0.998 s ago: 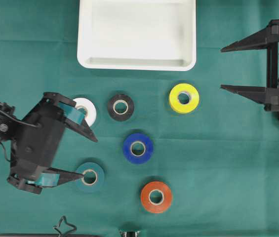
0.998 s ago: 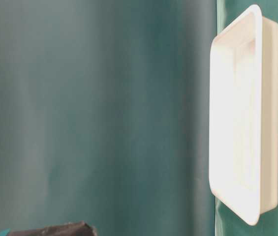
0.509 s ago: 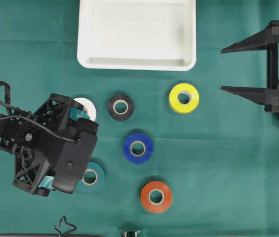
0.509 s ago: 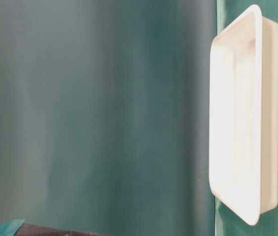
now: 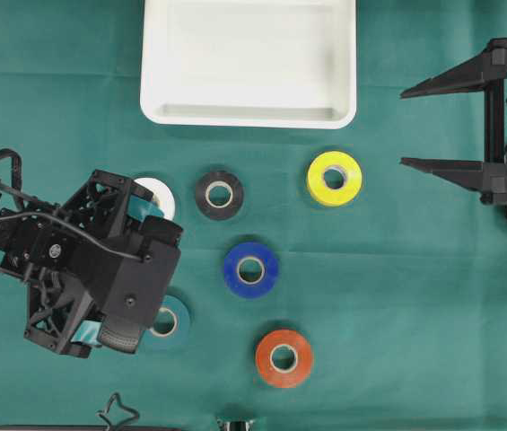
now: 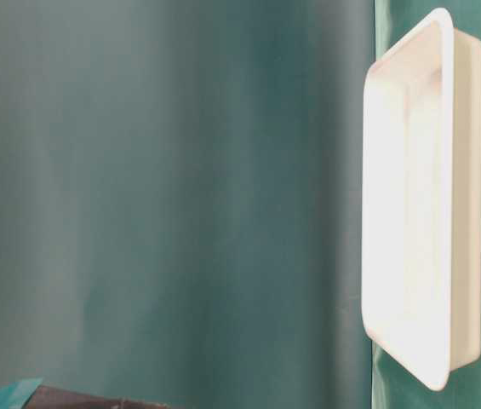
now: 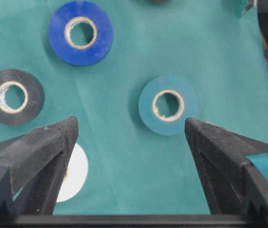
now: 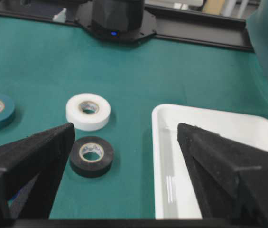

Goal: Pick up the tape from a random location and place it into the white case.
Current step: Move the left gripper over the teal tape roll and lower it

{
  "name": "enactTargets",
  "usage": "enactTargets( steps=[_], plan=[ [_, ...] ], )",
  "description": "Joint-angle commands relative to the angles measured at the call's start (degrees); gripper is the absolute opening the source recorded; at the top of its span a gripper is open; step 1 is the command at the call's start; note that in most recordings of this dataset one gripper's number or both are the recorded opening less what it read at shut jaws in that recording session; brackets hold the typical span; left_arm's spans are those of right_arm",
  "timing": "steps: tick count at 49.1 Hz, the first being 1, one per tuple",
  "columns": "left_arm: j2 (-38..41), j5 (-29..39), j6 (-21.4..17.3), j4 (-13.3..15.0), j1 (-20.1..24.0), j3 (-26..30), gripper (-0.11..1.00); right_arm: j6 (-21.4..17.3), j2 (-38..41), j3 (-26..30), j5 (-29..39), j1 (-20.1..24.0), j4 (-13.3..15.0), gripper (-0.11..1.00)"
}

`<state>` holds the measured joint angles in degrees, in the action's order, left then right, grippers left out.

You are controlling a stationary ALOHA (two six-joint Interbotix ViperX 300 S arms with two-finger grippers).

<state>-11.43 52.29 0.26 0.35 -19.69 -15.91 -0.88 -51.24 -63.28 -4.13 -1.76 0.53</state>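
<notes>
Several tape rolls lie flat on the green cloth: white, black, yellow, blue, teal and orange. The white case stands empty at the top centre. My left gripper points down at the cloth, open and empty. The teal roll lies just inside its right finger, and the white roll peeks from behind its left finger. My right gripper hangs open and empty at the right, facing the case.
The left arm's black wrist covers its own fingers and parts of the teal and white rolls from above. A black arm base stands at the cloth's far edge. The table-level view shows the case's rim and green cloth.
The left arm has tipped its wrist down over the white and teal rolls, hiding its fingers from above; since half a second ago it barely shifted. The right arm has not moved.
</notes>
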Motion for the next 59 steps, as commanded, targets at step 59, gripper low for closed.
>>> enactTargets(
  steps=[59],
  plan=[
    [13.6,-20.9,-0.1,-0.1,-0.6,-10.5,0.99,0.2,1.2,1.4,0.5,0.1,0.1,0.91]
  ],
)
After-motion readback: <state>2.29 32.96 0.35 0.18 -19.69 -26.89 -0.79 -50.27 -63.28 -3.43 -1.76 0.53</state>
